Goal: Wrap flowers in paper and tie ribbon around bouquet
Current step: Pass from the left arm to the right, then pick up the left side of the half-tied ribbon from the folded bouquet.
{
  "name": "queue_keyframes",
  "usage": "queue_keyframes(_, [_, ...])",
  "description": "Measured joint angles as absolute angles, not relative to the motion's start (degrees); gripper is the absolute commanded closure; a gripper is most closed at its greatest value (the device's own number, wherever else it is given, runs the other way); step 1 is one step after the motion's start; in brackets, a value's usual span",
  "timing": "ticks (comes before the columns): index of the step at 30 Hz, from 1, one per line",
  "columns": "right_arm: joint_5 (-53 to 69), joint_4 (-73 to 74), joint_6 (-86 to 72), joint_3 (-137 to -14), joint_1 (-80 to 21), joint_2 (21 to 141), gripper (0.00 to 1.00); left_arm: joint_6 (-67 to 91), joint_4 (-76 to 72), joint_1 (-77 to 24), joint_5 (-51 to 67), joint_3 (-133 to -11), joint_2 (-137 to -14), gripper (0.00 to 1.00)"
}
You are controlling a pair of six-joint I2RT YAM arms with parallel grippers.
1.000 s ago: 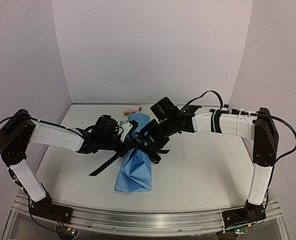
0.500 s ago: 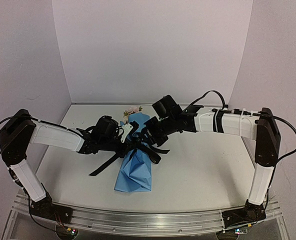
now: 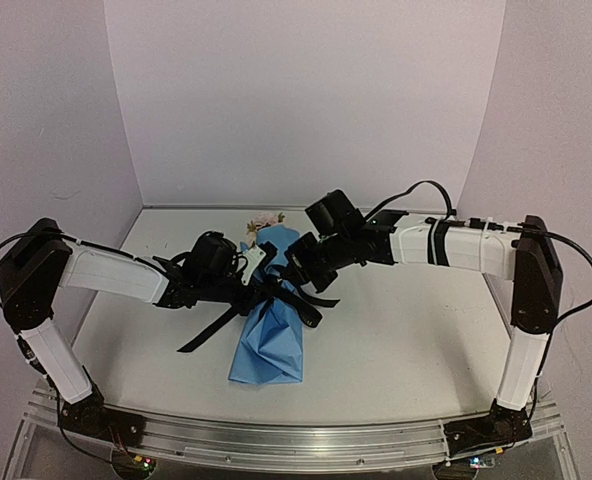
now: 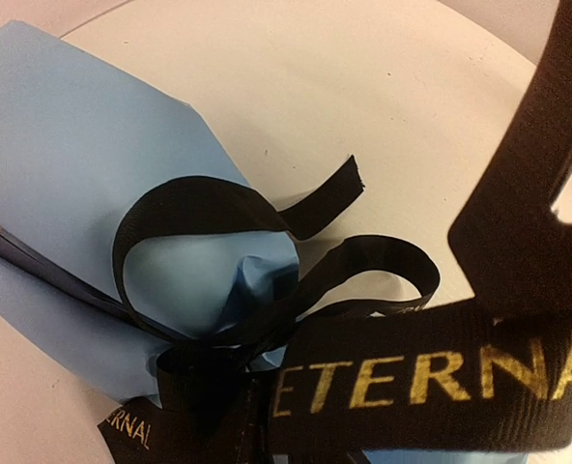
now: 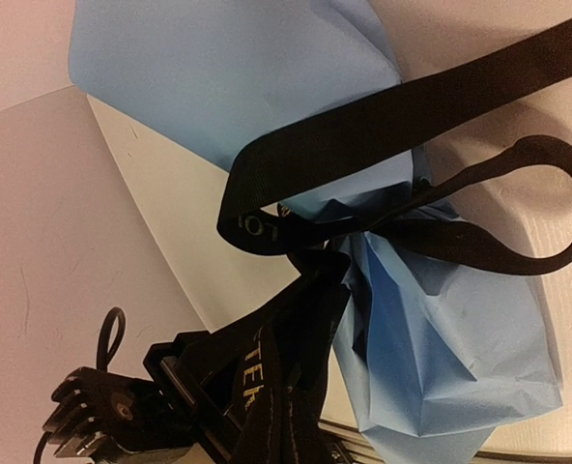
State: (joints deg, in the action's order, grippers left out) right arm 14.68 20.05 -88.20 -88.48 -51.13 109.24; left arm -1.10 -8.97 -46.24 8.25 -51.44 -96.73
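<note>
The right gripper [image 3: 298,266], half open a second ago, is now clenched at 1 o'clock of the ribbon [image 3: 212,328] knot on the bouquet [image 3: 271,335] lying mid-tabletop [image 3: 406,340], suggesting a tightening pull is next, while the left gripper's [image 3: 240,287] hold at 9 o'clock cannot be told.

Creased matt blue paper [image 5: 218,77], woven black cloth ribbon [image 4: 431,387]

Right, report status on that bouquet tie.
Right claw shut on ribbon. Left claw state unclear, ribbon lying across its view. Bouquet wrapped, ribbon looped round its waist. No obstruction seen.
</note>
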Motion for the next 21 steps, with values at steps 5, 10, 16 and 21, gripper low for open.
queue_keyframes(5, [13.32, 20.07, -84.79, -86.97, -51.13, 108.73, 1.0, 1.31, -9.02, -46.24, 7.72, -51.42, -96.59, 0.6])
queue_keyframes(10, [12.27, 20.12, -81.5, -86.08, -51.13, 108.73, 1.0, 4.2, -9.36, -46.24, 7.36, -50.28, -94.26, 0.5])
queue_keyframes(16, [11.1, 19.84, -78.83, -85.28, -51.13, 108.73, 1.0, 7.89, -9.45, -45.73, 7.88, -46.19, -85.18, 0.45])
queue_keyframes(21, [10.45, 19.7, -77.58, -84.88, -51.19, 108.73, 1.0, 11.42, -8.22, -41.43, 10.12, -46.44, -79.39, 0.54])
